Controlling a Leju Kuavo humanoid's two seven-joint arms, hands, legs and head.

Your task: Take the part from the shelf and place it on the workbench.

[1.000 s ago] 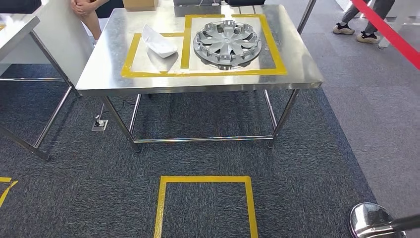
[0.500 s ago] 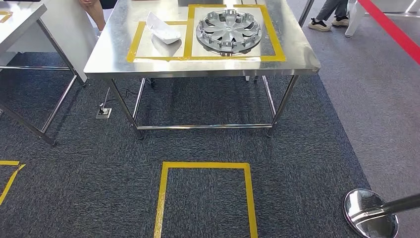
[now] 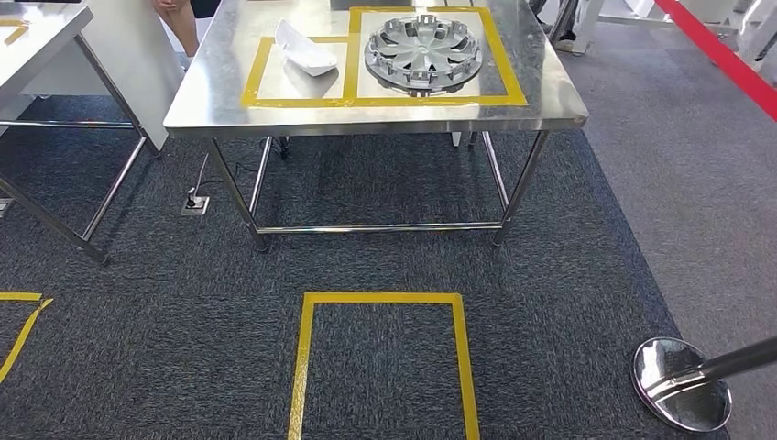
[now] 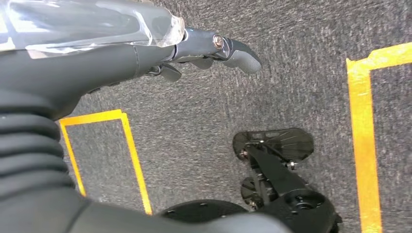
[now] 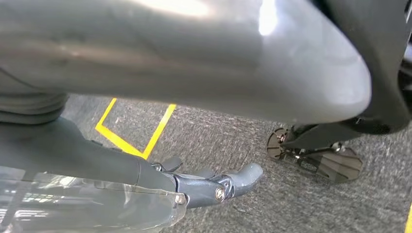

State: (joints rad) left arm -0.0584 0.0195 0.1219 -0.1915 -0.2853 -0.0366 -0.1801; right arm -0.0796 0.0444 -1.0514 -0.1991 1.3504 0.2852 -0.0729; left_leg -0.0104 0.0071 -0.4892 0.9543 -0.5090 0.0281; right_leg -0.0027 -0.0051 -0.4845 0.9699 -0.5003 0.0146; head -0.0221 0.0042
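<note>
Head view, room: I see grey carpet with yellow tape squares and a steel workbench (image 3: 229,92); the hubcap (image 3: 422,51) and a white part (image 3: 305,50) lie on it.
Handling: probably light, stiff plastic; I'd grip its rim.
Left wrist view: left hand (image 4: 204,51) empty, fingers loosely extended.
Right wrist view: right hand (image 5: 214,182) empty, likewise.
</note>
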